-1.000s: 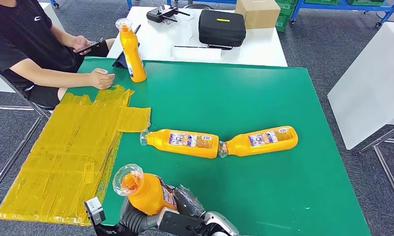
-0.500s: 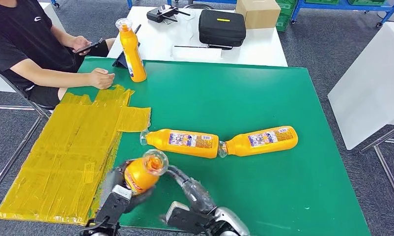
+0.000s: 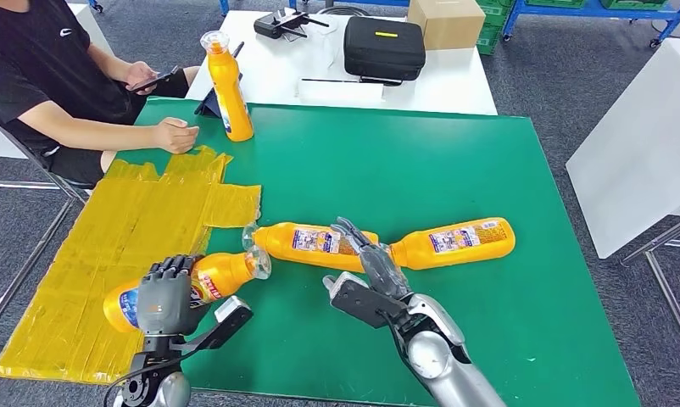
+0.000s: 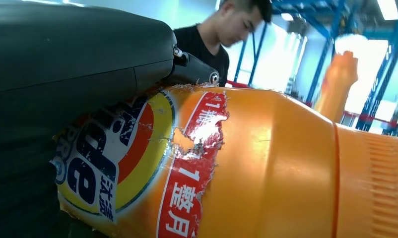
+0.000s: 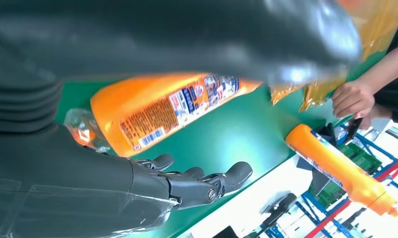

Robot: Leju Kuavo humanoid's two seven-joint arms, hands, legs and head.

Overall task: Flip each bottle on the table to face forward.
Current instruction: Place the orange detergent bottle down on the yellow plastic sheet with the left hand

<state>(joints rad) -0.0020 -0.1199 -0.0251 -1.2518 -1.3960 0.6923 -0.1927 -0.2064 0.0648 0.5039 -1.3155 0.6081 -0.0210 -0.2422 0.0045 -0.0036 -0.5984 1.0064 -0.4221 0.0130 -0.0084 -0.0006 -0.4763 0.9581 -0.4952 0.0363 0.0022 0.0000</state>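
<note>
My left hand [image 3: 165, 292] grips an orange bottle [image 3: 203, 281] lying on its side over the table's front left, cap toward the middle; its torn label fills the left wrist view [image 4: 137, 158]. Two more orange bottles lie end to end mid-table: the left one [image 3: 315, 246] and the right one [image 3: 455, 241], labels up. My right hand [image 3: 372, 270] hovers open over the spot where they meet, fingers spread and holding nothing; its fingers [image 5: 197, 183] reach past the left lying bottle [image 5: 162, 109]. A fourth orange bottle [image 3: 226, 85] stands upright at the far left.
Yellow taped sheeting [image 3: 116, 254] covers the table's left edge and hangs off it. A person sits at the far left, one hand [image 3: 174, 136] resting on the green table [image 3: 387, 161]. Behind it, a white table carries a black case [image 3: 384, 47] and a cardboard box [image 3: 445, 20].
The left hand has swung the held bottle from upright down onto its side at the front left. The right hand let go of it and moved up over the two lying bottles.
</note>
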